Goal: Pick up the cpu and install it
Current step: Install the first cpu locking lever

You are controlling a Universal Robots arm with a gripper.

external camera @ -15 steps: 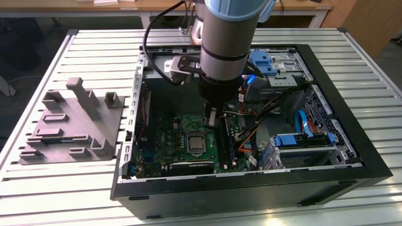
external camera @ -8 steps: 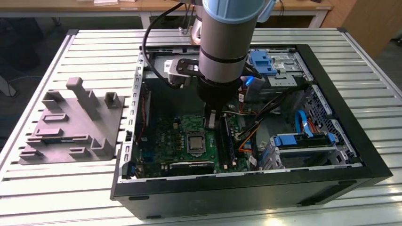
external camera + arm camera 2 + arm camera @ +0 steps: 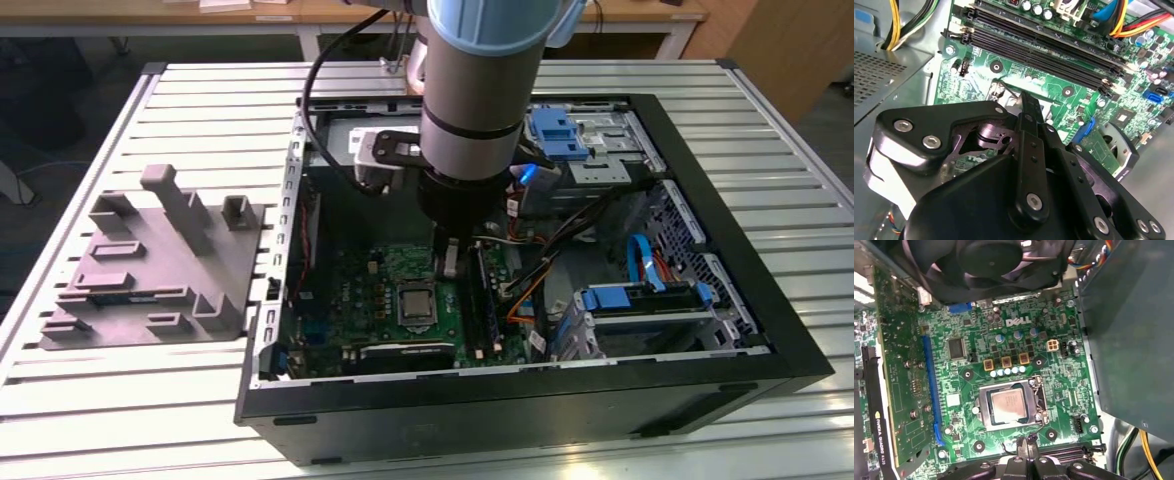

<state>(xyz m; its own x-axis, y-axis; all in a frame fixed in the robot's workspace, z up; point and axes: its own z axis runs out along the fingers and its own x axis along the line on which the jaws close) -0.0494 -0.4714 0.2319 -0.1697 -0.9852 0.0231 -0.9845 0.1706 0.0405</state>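
Sitting on a slatted table [image 3: 160,400], the open computer case [image 3: 747,330] takes the arm; its gripper [image 3: 1026,446], jaws pressed together and empty, hangs over the green board [image 3: 1064,385] just beside the cpu [image 3: 1009,406], seated in its socket.

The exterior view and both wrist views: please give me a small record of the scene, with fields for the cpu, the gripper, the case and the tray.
cpu: seated in the socket on the motherboard, silvery top facing up
gripper: inside the case, above the board beside the socket; fingers close together, nothing between them
case: open, lying on the slatted table
tray: grey moulded tray with upright posts, on the table at the exterior view's left of the case
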